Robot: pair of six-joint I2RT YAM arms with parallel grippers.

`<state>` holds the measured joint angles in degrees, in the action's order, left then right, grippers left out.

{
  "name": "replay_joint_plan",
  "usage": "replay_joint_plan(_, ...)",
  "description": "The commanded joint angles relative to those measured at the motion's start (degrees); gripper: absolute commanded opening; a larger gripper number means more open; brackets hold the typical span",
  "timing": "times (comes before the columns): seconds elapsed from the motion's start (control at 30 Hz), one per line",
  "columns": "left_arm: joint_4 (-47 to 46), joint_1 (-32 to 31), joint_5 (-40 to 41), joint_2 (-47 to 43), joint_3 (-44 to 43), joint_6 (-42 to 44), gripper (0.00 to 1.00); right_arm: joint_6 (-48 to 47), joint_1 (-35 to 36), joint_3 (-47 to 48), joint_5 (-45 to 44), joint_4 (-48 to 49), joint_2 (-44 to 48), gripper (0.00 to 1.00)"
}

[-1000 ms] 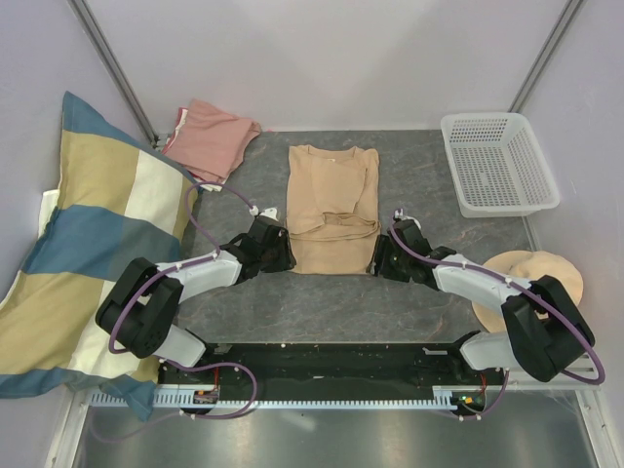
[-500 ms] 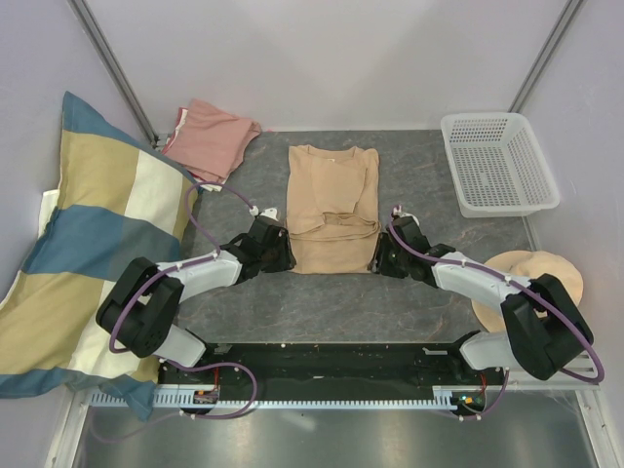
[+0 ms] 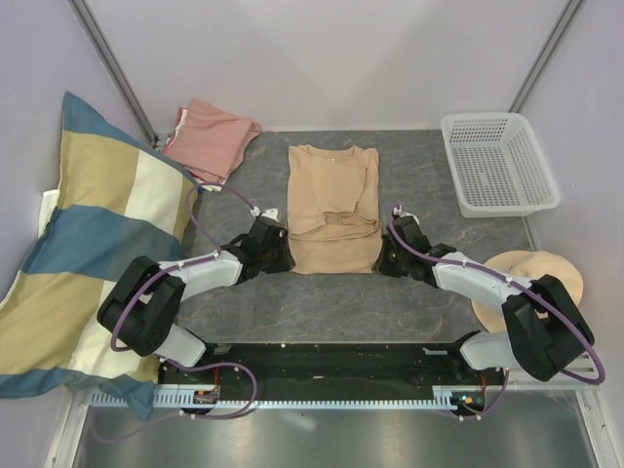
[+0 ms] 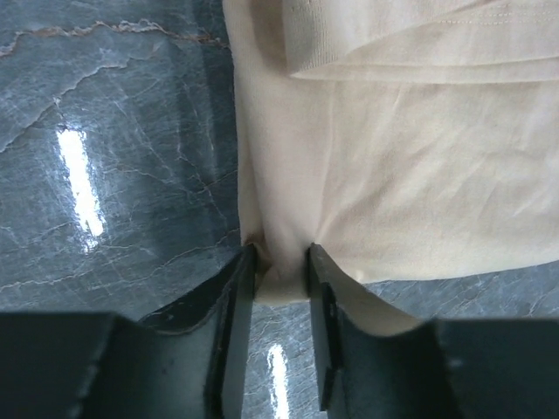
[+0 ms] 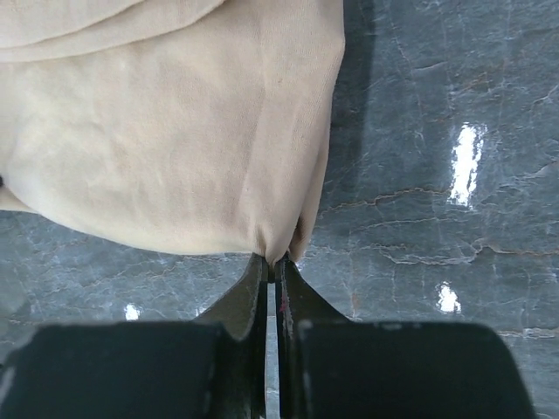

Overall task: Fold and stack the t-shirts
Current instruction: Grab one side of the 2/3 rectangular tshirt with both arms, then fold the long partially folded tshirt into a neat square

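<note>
The tan t-shirt [image 3: 331, 210] lies folded into a long strip in the middle of the dark table, collar at the far end. My left gripper [image 3: 287, 255] is at its near left corner. In the left wrist view the cloth [image 4: 410, 175] bunches between the jaws of the left gripper [image 4: 279, 262], which are closing on it. My right gripper [image 3: 379, 256] is at the near right corner. In the right wrist view the right gripper [image 5: 272, 260] is pinched tight on the puckered hem [image 5: 157, 157]. The salmon-pink t-shirt [image 3: 210, 136] lies folded at the back left.
A white mesh basket [image 3: 485, 119] stands at the back right. A round beige hat-like thing [image 3: 534, 271] lies at the right edge. A big striped pillow [image 3: 88, 244] leans along the left side. Dark marble table [image 3: 341, 302] shows between the shirt and the arm bases.
The right gripper has closed tight on the shirt's near right corner. The left jaws have narrowed onto the near left corner. Both arms have hardly shifted.
</note>
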<state>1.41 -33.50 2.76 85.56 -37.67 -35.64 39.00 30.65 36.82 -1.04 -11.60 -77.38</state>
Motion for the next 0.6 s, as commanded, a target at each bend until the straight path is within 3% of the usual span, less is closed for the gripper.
replay_joint_plan(0.0, -0.71, -0.17, -1.53, -0.74, 1.98, -1.36, 0.29, 0.63, 0.2, -0.25, 0.86, -0.53, 2.67, 0.0)
replay_joint_plan(0.13, -0.53, -0.25, -2.5, -2.58, 3.92, -2.33, 0.2, 1.69, 0.2, -1.66, 0.95, -2.46, 4.87, 0.0)
replay_joint_plan(0.57, 6.75, -9.2, -1.2, -14.53, 11.83, -10.67, 0.17, 4.5, 2.3, -7.11, 3.94, -11.07, 12.43, 0.0)
